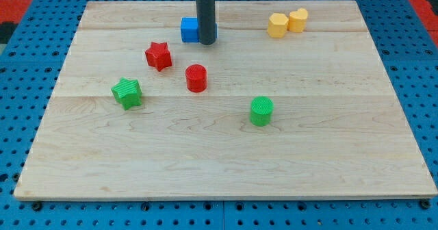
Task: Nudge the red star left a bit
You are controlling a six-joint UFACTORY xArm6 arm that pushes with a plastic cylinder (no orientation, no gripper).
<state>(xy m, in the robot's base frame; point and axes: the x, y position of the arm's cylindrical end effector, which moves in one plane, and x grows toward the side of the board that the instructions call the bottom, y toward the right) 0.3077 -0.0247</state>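
You see the wooden board (226, 155) on a blue pegboard (27, 24). My tip (207, 42) carries no claw; it touches the blue cube (190, 29) at the view's top. The red star (158, 55) lies below-left of it, apart, near the red cylinder (196, 78) and green star (127, 93).

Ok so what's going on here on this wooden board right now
A robot arm's rod is working on a board of small blocks. My tip sits at the view's top, right against the blue block. The red star, which is to be nudged left, lies apart from it, below and to the view's left, untouched.
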